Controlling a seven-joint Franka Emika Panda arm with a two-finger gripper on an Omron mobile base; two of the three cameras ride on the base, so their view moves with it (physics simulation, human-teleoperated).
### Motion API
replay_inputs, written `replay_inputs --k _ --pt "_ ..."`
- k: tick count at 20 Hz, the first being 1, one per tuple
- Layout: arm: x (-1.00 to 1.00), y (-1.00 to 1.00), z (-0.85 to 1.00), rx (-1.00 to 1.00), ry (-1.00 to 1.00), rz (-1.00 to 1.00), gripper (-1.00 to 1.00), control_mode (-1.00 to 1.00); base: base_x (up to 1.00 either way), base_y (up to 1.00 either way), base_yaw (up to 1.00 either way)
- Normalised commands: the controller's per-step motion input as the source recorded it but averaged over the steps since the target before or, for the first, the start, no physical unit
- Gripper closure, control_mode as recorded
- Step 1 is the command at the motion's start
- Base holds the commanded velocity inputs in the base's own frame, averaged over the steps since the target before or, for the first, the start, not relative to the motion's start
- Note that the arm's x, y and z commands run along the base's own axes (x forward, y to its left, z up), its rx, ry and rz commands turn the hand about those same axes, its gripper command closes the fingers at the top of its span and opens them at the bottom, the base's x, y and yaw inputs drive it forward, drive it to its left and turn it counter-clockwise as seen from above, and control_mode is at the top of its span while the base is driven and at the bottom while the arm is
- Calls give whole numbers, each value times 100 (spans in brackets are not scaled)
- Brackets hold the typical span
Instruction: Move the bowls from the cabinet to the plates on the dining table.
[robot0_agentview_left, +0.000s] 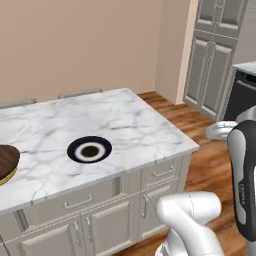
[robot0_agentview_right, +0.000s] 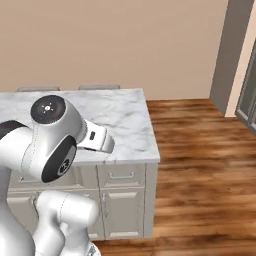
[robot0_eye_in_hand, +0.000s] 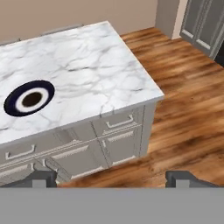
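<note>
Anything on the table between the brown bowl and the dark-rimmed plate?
No. In the left base view, bare marble separates the brown bowl at the left edge from the dark-rimmed plate.

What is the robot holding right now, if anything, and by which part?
Nothing is held. In the hand view the end effector has its fingertips spread wide with only floor and the dining table beyond them.

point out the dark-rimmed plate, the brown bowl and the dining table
dark-rimmed plate (robot0_agentview_left: 89, 149), left base view, its centre
brown bowl (robot0_agentview_left: 7, 161), left base view, its wood-grain side at the picture's left edge
dining table (robot0_agentview_left: 130, 120), left base view, bare marble top
</note>
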Motion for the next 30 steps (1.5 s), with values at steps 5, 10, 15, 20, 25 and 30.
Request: replay_inputs --k 5,10,15,20,25,30 --pt "0 0 0 0 0 0 -100 100 0 -65 -49" --pt "0 0 0 0 0 0 -100 100 0 -68 -50" --pt "0 0 0 0 0 0 -100 100 12 -66 -47" --pt "0 0 0 0 0 0 -100 100 61 -55 -35" --pt "0 0 0 0 0 0 -100 100 82 -52 -38" --pt "0 0 0 0 0 0 -100 100 43 -34 -59"
